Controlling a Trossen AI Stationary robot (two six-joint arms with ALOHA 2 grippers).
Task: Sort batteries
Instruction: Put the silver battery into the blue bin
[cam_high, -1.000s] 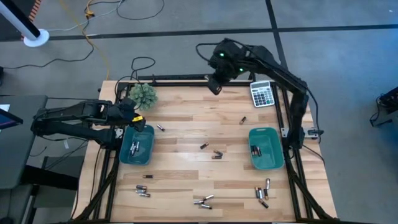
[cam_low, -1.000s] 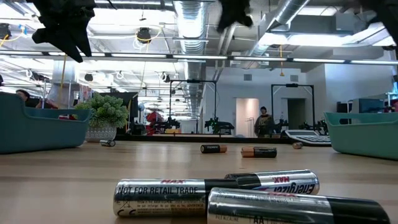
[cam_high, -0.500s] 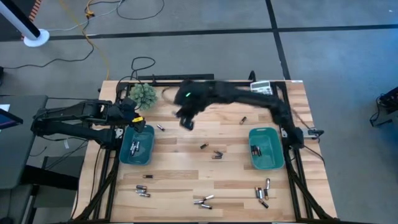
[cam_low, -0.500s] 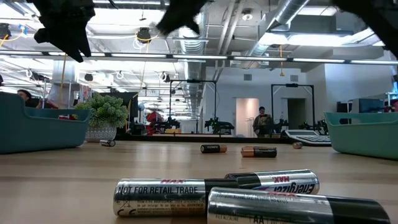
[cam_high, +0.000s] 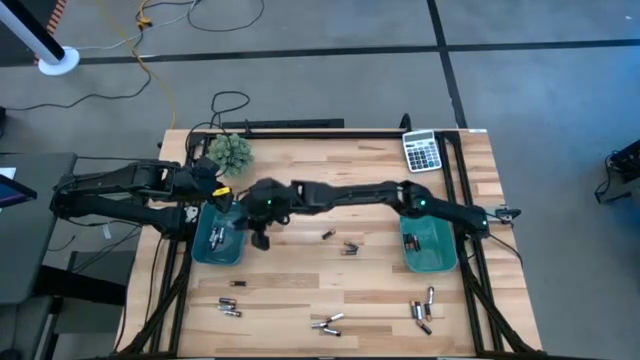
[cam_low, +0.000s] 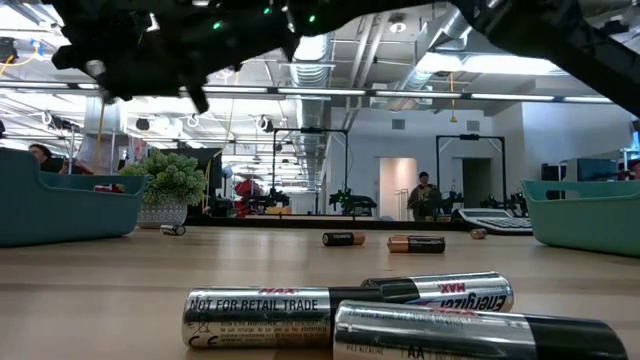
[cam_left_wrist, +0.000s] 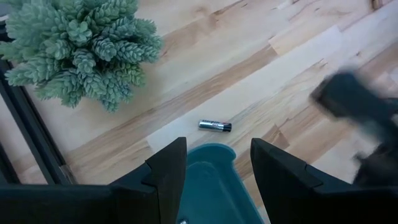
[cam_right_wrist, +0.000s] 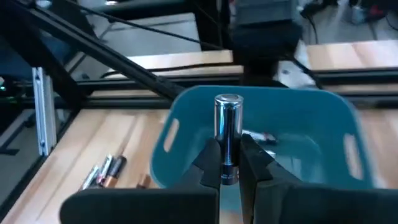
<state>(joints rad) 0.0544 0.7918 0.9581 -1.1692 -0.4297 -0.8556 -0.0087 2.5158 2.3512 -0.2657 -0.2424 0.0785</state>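
Since the earlier frame, the right pincer (cam_right_wrist: 229, 167), closed on a silvery cylindrical battery (cam_right_wrist: 227, 127), has been swung to the left teal plastic bin (cam_high: 217, 237). Many batteries remain on the bench (cam_high: 330, 322). The left pincer (cam_left_wrist: 214, 163) is held open.

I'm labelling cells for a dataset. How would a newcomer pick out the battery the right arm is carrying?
Find the left teal bin in the high view. The right gripper hangs beside it, shut on a silvery battery standing upright between its fingers. Every other battery lies flat.
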